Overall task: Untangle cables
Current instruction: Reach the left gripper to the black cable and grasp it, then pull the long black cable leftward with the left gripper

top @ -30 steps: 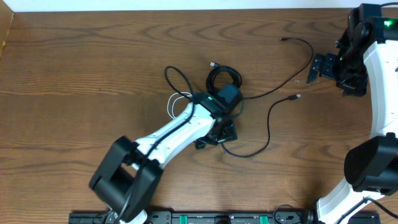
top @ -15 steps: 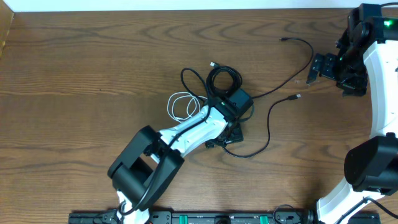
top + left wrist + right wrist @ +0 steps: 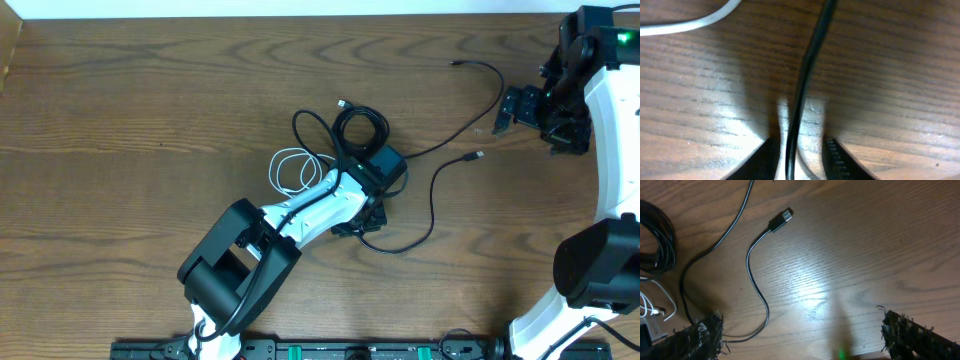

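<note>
Fingers [image 3: 765,159] of the left gripper [image 3: 799,150] stand narrow and low over the table [image 3: 120,100], one on each side of a black cable [image 3: 807,70]. Bare wood shows between that cable and the right-hand finger, so as far as the wrist view goes the strand is straddled, not clamped. The placement looks deliberate. Taking a single strand right at the surface would let the arm draw it away from the others without lifting the whole bundle.

Just ahead of the fingers and off to their left, the white cable [image 3: 685,26] crosses a corner of the view. From overhead it lies in small loops [image 3: 290,168] beside the wrist, with the black coil [image 3: 360,128] just beyond the wrist. A long black run [image 3: 432,200] curves out from beneath the left gripper to a plug [image 3: 478,156] lying free.

The right gripper [image 3: 800,335] is well apart from the bundle, jaws spread wide and holding nothing. The plug lies ahead of it, with a second loose black strand [image 3: 480,68] near. It is probably keeping clear until an end is ready to take.

The table is dark brown wood with strong grain and looks smooth. Glare patches sit near both grippers, so a thin cable should slide on it easily. A pale wall [image 3: 300,8] runs along the far edge, and a black rail [image 3: 350,350] runs along the near edge.
</note>
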